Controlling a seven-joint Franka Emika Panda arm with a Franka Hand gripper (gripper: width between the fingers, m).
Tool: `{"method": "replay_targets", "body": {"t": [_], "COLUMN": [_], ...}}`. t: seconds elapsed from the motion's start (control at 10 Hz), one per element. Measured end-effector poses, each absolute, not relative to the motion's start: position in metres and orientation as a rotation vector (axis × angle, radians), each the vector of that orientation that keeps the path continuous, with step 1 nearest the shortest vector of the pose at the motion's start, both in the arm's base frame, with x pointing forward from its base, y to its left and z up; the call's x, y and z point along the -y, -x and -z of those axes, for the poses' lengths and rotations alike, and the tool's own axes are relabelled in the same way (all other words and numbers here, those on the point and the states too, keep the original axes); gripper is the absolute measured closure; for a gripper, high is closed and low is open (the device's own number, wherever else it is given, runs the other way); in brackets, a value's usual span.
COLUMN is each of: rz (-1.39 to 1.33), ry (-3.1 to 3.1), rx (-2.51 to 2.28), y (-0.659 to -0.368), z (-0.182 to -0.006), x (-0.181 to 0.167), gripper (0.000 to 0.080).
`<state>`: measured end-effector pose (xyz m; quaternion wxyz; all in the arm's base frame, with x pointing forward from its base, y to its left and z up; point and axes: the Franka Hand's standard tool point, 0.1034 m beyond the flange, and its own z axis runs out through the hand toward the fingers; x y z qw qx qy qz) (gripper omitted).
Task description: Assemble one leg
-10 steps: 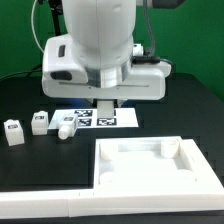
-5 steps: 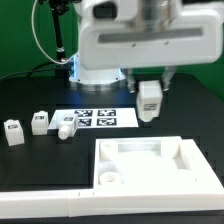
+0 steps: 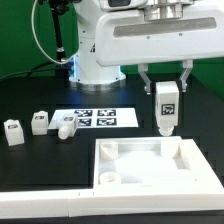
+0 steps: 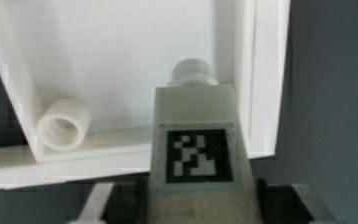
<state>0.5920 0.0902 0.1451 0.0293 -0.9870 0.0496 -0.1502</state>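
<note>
Black tabletop (image 3: pixel 30 165), green-walled bay.

1. Tray-like piece (image 3: pixel 98 165), large, white, rimmed. Nearest item, lying flat with its hollow side up. One round socket (image 3: pixel 110 178) stands in its near corner toward the exterior view's left, probably a seat for a post.

2. Leg (image 3: pixel 167 108), white, square-sectioned. It is clenched between the two fingers of the gripper (image 3: pixel 167 92) by its upper part and held upright, tag facing out and peg end down. It hangs over the tray's far rim toward the exterior view's right, and whether it touches cannot be told. The vertical hold looks meant for lowering the peg straight into a corner seat. In the wrist view the leg (image 4: pixel 197 140) points at the tray's side wall (image 4: pixel 247 40), apart from the socket (image 4: pixel 60 122). Not yet seated.

3. Spare legs (image 3: pixel 40 122), three, in a loose row on the table at the exterior view's left, well apart from the tray.

4. Marker board (image 3: pixel 95 118), flat, beside the spares.

5. Arm's base (image 3: pixel 95 60), farthest.
</note>
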Motion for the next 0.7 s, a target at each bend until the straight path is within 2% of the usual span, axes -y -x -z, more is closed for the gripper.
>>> {"method": "replay_targets", "body": {"t": [0.2, 0.3, 0.4, 0.7], "rz": [0.736, 0.706, 0.735, 0.740], "ry": [3.013, 3.069, 3.080, 3.079], "rx": [-0.064, 0.086, 0.144, 0.182], "y": [-0.604, -0.611, -0.625, -0.628], "z": [-0.137, -0.129, -0.135, -0.133], "x": [-0.093, -0.079, -0.072, -0.079], "gripper": [0.0512, 0.0512, 0.0512, 0.0512]}}
